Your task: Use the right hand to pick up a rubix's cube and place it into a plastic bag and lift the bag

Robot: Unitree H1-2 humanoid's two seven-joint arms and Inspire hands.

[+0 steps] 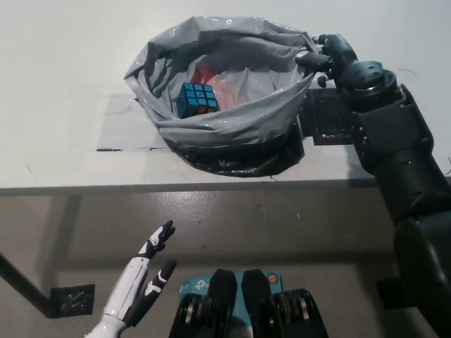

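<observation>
Overhead, from the head view, the grey plastic bag (pixel 232 120) sits open on the white table (pixel 63 84), its rim rolled down into a thick collar and its dark underside showing at the 6 o'clock edge, close to the table's front lip. Down inside the bag, toward 9 o'clock of the opening, lies the rubix's cube (pixel 197 99), its blue face up with a few orange squares on one side; it rests on the bag's floor next to something pinkish-red that is too crumpled to identify. The black right hand (pixel 331 56) is at the bag's rim at about 2 o'clock, its fingers closed on the grey plastic there, so the rim is pinched and pulled slightly taut toward the hand. The black forearm runs from that grip down toward 5 o'clock, passing over a dark square plate (pixel 328 120) fixed to the table just beside the bag. The white left hand (pixel 148 271) rests low at 7 o'clock, below the table edge and well apart from the bag, its fingers spread and holding nothing.
</observation>
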